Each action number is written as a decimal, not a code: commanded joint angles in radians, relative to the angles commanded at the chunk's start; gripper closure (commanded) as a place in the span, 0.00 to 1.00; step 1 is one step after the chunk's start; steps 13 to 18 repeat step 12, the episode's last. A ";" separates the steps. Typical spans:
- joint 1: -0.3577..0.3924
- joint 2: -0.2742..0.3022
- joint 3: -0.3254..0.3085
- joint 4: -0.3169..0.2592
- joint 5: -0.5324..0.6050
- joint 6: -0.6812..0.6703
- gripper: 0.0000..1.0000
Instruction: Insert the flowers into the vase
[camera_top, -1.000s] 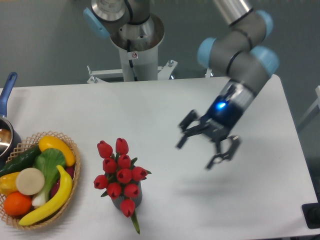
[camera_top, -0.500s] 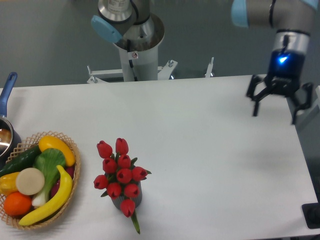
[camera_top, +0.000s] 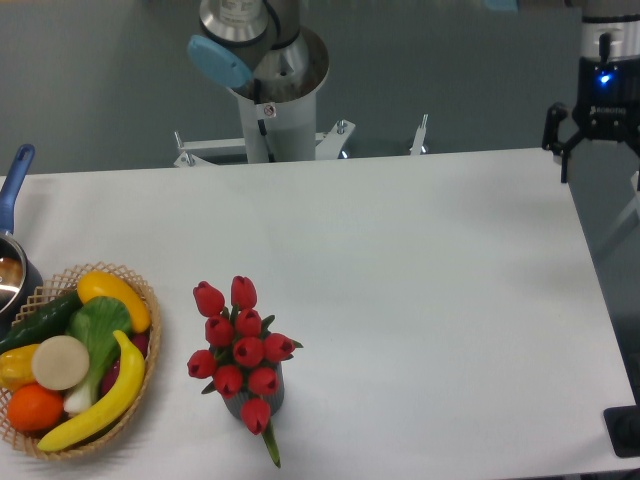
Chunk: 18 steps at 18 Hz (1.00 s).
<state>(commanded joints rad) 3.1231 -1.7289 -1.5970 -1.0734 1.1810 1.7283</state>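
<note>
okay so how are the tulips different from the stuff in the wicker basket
The tulips are all one red colour with green leaves; the basket's produce is mixed yellow, orange, green and cream. The tulips stand bunched upright in the dark ribbed vase; the produce lies piled in the wicker basket. The tulips sit nearer the table's middle, the basket at its left edge. Both rest on the same white table.

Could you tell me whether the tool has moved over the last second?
Yes: the tool has swung from over the table away to its far right corner.
</note>
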 joint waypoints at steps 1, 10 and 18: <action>0.009 0.006 0.011 -0.037 0.029 0.058 0.00; 0.049 0.025 0.072 -0.172 0.147 0.290 0.00; 0.051 0.025 0.069 -0.172 0.144 0.290 0.00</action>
